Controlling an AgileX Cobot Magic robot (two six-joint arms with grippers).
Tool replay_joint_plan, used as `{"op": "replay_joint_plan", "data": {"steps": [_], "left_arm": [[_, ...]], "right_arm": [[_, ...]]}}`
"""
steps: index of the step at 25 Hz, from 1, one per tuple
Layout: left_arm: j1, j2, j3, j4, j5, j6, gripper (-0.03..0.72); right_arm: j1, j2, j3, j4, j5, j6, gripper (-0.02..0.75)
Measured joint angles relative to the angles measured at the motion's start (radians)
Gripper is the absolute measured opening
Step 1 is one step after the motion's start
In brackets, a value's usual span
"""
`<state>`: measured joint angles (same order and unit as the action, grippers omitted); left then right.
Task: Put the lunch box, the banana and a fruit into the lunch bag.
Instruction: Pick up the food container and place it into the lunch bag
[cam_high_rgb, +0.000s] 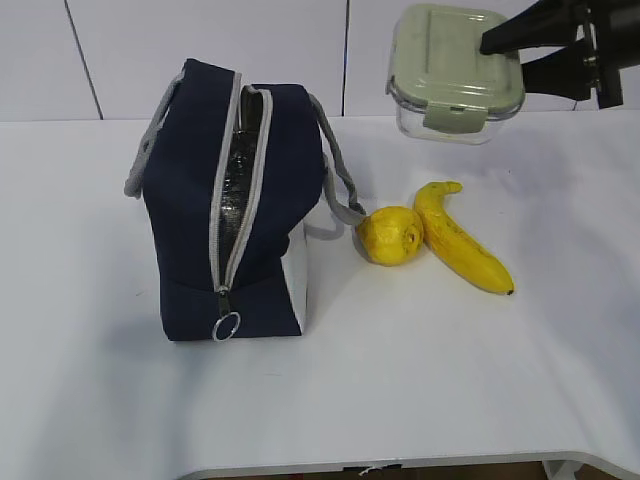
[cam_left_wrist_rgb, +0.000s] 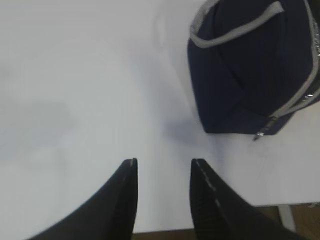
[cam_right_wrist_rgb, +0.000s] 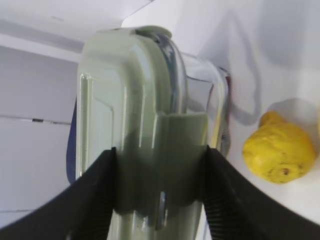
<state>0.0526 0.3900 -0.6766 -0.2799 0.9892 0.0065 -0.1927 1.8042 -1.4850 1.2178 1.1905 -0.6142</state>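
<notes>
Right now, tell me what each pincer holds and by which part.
The right pincer holds the lunch box in the air, its fingers clamped across one end at the lid's clip. The left pincer holds nothing, standing open over bare table.

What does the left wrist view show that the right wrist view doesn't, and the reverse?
Only the left wrist view: the left gripper, open and empty above the table, and the lunch bag's zipper trim and handle. Only the right wrist view: the right gripper clamping the lunch box, plus the lemon-like fruit. Both share the white table and some of the navy lunch bag.
</notes>
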Motion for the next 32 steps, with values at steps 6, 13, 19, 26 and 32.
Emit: {"op": "replay_joint_plan", "data": {"steps": [6, 13, 19, 26, 32], "left_arm": [[0.000, 0.325, -0.090, -0.255, -0.015, 0.153, 0.251], [0.000, 0.682, -0.227, -0.512, -0.055, 0.379, 0.303], [-0.024, 0.917, -0.394, -0.620, -0.050, 0.491, 0.334], [-0.169, 1.100, -0.562, -0.620, -0.049, 0.521, 0.339], [-0.229, 1.242, -0.664, -0.616, -0.068, 0.523, 0.346]], "right_arm": [[0.078, 0.000, 0.000, 0.017, 0.000, 0.000, 0.401], [0.161, 0.000, 0.000, 0.073, 0.000, 0.000, 0.401], [0.221, 0.000, 0.000, 0.076, 0.000, 0.000, 0.401], [0.238, 0.000, 0.000, 0.076, 0.000, 0.000, 0.400], [0.238, 0.000, 0.000, 0.076, 0.000, 0.000, 0.400]]}}
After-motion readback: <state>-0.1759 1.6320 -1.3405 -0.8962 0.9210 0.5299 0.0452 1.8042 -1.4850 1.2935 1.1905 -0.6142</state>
